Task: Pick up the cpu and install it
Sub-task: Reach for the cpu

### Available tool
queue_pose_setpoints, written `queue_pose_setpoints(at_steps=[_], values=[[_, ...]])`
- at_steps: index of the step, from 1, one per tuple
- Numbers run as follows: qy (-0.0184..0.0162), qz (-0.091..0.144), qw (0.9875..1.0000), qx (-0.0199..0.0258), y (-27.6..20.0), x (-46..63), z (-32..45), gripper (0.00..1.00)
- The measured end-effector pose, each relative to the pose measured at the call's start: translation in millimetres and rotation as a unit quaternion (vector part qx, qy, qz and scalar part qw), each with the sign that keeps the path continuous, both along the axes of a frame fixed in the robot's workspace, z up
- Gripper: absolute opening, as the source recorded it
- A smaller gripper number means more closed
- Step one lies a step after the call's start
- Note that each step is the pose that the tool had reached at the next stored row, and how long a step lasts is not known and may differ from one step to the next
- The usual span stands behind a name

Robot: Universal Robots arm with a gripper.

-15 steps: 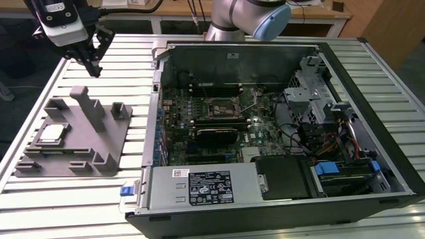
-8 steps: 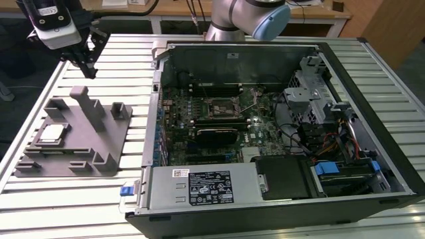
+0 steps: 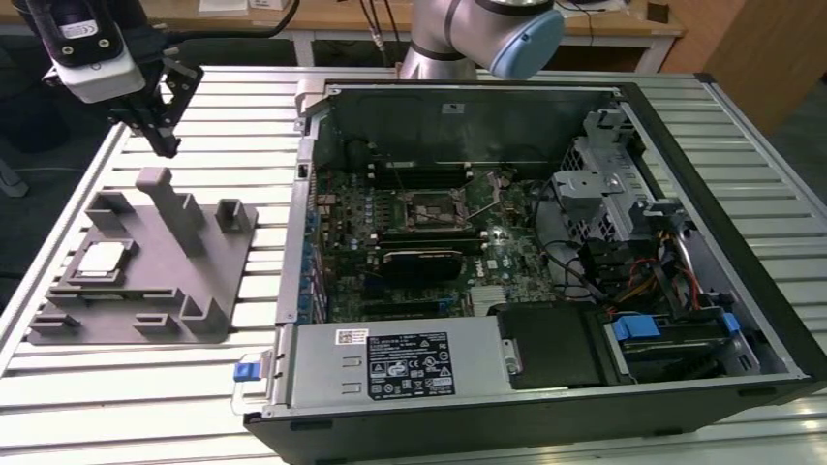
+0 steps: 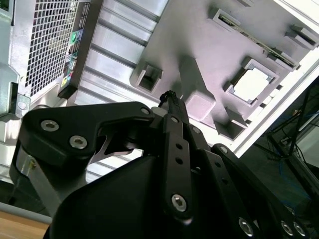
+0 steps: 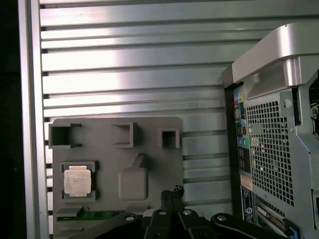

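Above grey fixture tray (image 3: 239,262): gripper (image 3: 166,145) w/ tips together, empty. Cpu (image 3: 104,260) flat in tray recess, 7 o'clock from gripper in exterior view, apart. PC case (image 3: 387,426) at 3 o'clock.

The surface (image 3: 142,387) is a metal top of long ribbed slats, pale silver with dark grooves between them, and it fills most of the exterior view from left to right. Light falls from above. In the first wrist view the surface (image 5: 129,59) carries broad white bands of glare, and in the second wrist view it (image 4: 119,59) shines a soft grey. Along the top of the exterior view stands a wooden bench (image 3: 323,19) on a white frame, with black cables (image 3: 375,15) hanging over its edge. In the upper right of that frame is a brown wooden panel (image 3: 762,48), and dark grey floor (image 3: 808,145) lies beneath it at the right edge.
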State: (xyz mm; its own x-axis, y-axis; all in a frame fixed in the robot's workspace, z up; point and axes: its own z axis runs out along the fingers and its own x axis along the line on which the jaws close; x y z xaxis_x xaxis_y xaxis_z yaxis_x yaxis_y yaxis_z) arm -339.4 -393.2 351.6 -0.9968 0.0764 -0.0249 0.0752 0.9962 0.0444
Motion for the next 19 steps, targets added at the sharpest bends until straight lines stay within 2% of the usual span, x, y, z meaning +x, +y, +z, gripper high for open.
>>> queue_pose_setpoints(at_steps=[8, 19], values=[[0.0000, 0.000, 1.0000, 0.0000, -2.9, -6.8, -3.9, 0.11], [0.0000, 0.000, 1.0000, 0.0000, -9.4, -16.7, -7.7, 0.11]])
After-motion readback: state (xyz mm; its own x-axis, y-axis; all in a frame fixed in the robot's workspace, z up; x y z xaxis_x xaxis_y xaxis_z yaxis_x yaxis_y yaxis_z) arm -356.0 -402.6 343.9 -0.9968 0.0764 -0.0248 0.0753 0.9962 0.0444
